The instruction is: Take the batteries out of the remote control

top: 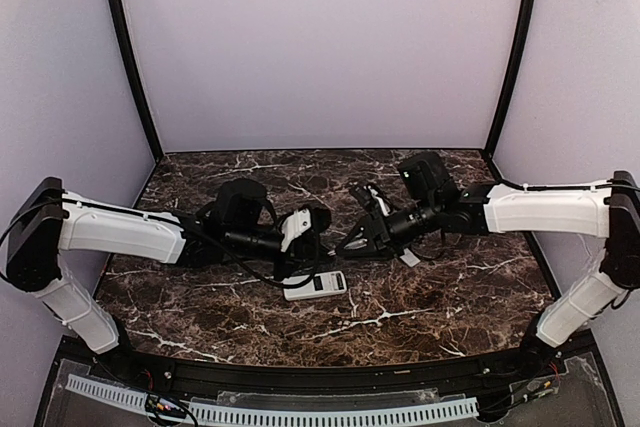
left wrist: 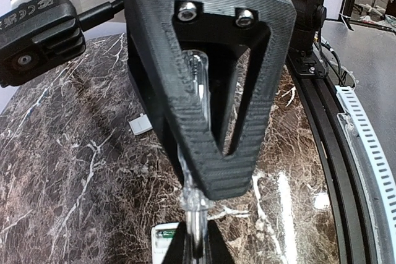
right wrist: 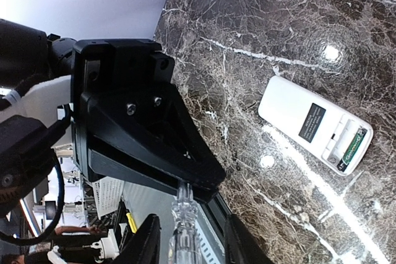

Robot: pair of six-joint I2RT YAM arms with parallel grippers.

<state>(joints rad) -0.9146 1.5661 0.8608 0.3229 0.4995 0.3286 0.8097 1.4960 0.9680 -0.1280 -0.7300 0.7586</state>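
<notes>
The white remote control (top: 315,285) lies flat on the marble table (top: 450,297), just in front of both grippers. In the right wrist view the remote control (right wrist: 291,108) shows a dark window and an open compartment at one end, with a green-wrapped battery (right wrist: 353,146) lying in it. The left wrist view catches that end of the remote control (left wrist: 159,245) and the battery (left wrist: 164,234) beside my fingers. My left gripper (left wrist: 197,248) is shut on a thin, clear thing, well above the table. My right gripper (right wrist: 185,251) stands open around the same clear thing, up off the table behind the remote (top: 358,237).
A small flat white cover plate (top: 410,258) lies on the table under the right arm, and shows again as a plate (left wrist: 140,125) in the left wrist view. Lilac walls enclose the back and sides. A black rail (top: 300,377) runs along the near edge.
</notes>
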